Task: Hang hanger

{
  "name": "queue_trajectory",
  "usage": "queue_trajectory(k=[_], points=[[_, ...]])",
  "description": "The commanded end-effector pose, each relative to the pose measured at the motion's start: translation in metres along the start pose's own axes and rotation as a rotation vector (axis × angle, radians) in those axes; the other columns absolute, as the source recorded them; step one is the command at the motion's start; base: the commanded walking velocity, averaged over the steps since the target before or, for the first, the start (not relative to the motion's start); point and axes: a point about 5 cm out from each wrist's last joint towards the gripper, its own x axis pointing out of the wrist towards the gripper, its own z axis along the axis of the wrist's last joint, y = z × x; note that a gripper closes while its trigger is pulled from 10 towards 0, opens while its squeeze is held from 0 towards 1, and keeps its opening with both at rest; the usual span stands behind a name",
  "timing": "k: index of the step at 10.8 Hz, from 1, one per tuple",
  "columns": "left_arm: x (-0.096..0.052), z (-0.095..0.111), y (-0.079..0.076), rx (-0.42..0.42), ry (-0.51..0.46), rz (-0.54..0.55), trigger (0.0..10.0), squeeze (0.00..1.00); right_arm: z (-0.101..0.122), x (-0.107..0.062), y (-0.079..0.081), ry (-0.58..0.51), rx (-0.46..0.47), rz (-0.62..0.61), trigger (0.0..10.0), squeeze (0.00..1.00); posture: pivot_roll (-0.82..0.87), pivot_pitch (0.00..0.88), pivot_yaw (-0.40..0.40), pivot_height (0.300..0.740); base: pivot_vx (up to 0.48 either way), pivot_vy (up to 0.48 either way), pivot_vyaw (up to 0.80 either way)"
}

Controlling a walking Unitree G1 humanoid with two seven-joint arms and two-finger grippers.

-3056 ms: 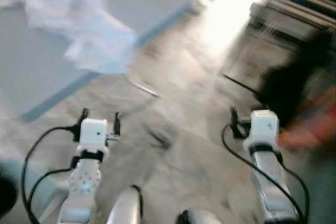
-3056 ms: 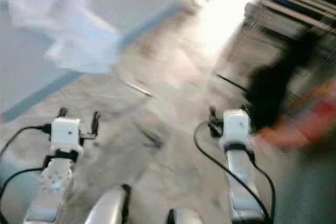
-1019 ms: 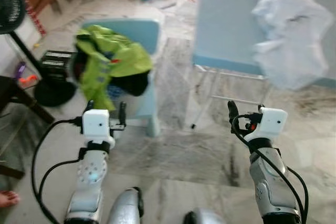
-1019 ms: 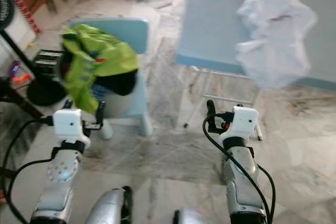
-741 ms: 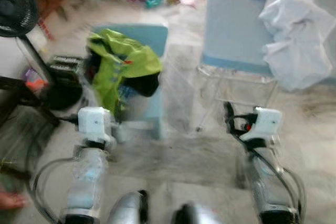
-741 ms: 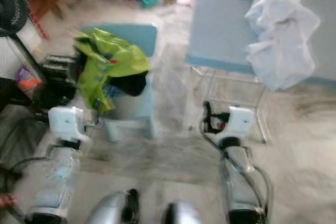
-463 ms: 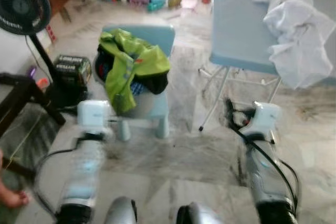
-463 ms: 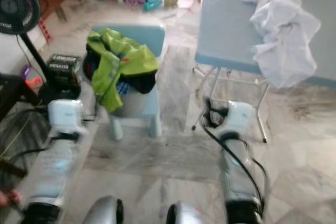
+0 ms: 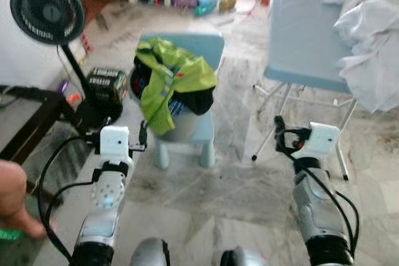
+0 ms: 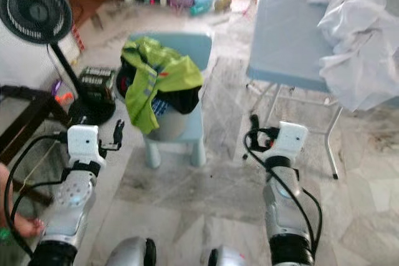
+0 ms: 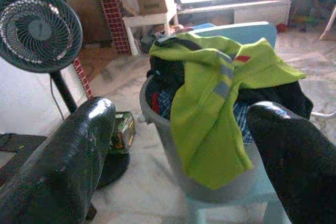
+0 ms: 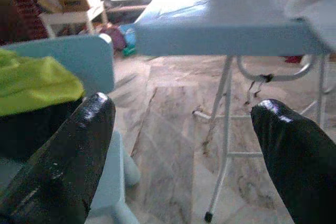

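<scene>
Hanger: can't tell where it is from these views.
L arm: left hand (image 11: 181,111) raised in front of robot at about waist height, fingers (image 11: 63,156) wide apart, nothing between them; wrist cam looks past them at the tub.
R arm: right hand (image 12: 181,106) raised likewise, level w/ the left, fingers (image 12: 289,150) spread, nothing gripped; it faces the worktop's metal legs (image 12: 226,124).
Tub: grey laundry tub (image 9: 181,126) sits on seat of a small pale-blue chair (image 9: 199,45), just ahead of the left hand.
Clothes: lime-green hi-vis jacket (image 9: 171,76) w/ grey reflective stripe is draped over the tub's rim & hangs down its front; dark garment (image 9: 201,101) spills out beside it; checked blue fabric shows underneath.
Worktop: pale-blue folding worktop (image 9: 299,35) stands to robot's right of the chair, apart from it; white cloth (image 9: 371,35) is heaped on top & hangs over the near edge.
Left bg: black pedestal fan (image 9: 47,10) by the white wall; black-and-green box (image 9: 107,85) near its base; dark low bench (image 9: 28,123) closer in.
Person: bare foot (image 9: 15,200) at the frame's lower-left edge, on the floor near the bench.
Floor: grey marbled tiles (image 9: 237,191); blurred clutter & blue bin at far end.
</scene>
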Motion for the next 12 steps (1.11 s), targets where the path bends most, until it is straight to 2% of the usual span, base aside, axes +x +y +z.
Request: queue_trajectory(k=[1,3,5,9,12], points=[[-0.001,-0.003,0.005,0.0,0.007,0.011,10.0,0.0,-0.002,-0.001,-0.005,-0.003,0.021,-0.014,10.0,0.02,0.05,0.0,-0.017,0.74,0.0,0.0,0.0],[-0.001,-0.001,0.003,-0.015,-0.02,-0.003,10.0,0.0,-0.001,0.002,-0.008,-0.011,0.018,-0.024,10.0,0.02,0.05,0.0,-0.029,0.74,0.0,0.0,0.0],[-0.002,0.0,0.0,-0.025,-0.046,-0.041,10.0,0.0,-0.001,0.004,-0.004,-0.011,-0.013,0.028,10.0,0.02,0.06,0.0,-0.052,0.74,0.0,0.0,0.0],[-0.011,-0.005,-0.002,-0.033,-0.039,-0.054,10.0,0.0,-0.001,0.004,-0.006,-0.002,-0.047,0.065,10.0,0.02,0.07,0.0,-0.065,0.74,0.248,0.0,0.0],[-0.013,-0.005,-0.002,-0.028,-0.039,-0.059,10.0,0.0,-0.001,0.003,-0.005,-0.002,-0.064,0.087,10.0,0.01,0.07,0.019,-0.075,0.74,0.259,0.0,0.0]])
